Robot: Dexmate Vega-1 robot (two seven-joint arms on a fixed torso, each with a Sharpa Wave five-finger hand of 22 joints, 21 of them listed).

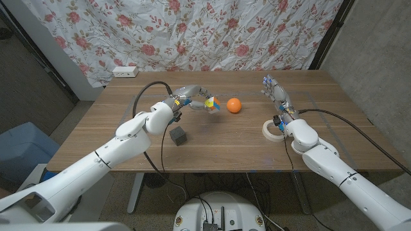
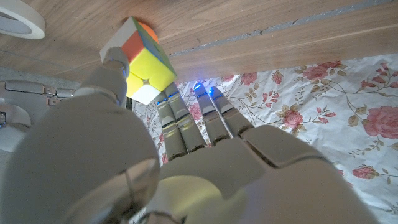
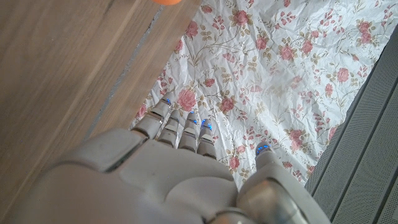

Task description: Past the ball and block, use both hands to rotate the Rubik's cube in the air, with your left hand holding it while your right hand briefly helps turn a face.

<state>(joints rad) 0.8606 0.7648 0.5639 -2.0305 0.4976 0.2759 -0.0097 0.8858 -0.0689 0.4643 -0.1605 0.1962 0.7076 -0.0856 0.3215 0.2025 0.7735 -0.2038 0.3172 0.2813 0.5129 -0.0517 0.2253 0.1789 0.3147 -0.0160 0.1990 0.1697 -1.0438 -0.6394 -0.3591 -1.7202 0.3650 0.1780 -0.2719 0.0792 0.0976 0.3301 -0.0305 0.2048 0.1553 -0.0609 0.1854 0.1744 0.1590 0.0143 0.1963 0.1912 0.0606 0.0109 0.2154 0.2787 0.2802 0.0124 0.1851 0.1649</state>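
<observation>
Flowered cloth (image 1: 192, 32) hangs behind your wooden table (image 1: 218, 141), and just above that table's far middle your left hand (image 1: 192, 97) holds the Rubik's cube (image 1: 210, 103) in the air, a faint shadow lying on the wood below it. In the left wrist view the cube (image 2: 142, 59) sits pinched at the thumb, showing orange, yellow and white faces, while the other fingers (image 2: 186, 124) reach toward it, their tips ending beside it. Just beside the cube, toward your right, the orange ball (image 1: 234, 105) rests on the table. Nearer to you, below the left forearm, stands the dark grey block (image 1: 178, 135). Your right hand (image 1: 276, 93) is well apart from the cube at the table's right side, raised, fingers spread and holding nothing. A white tape roll (image 1: 272, 131) lies by that wrist, and a white power strip (image 1: 124, 71) lies on the table's far left corner.
</observation>
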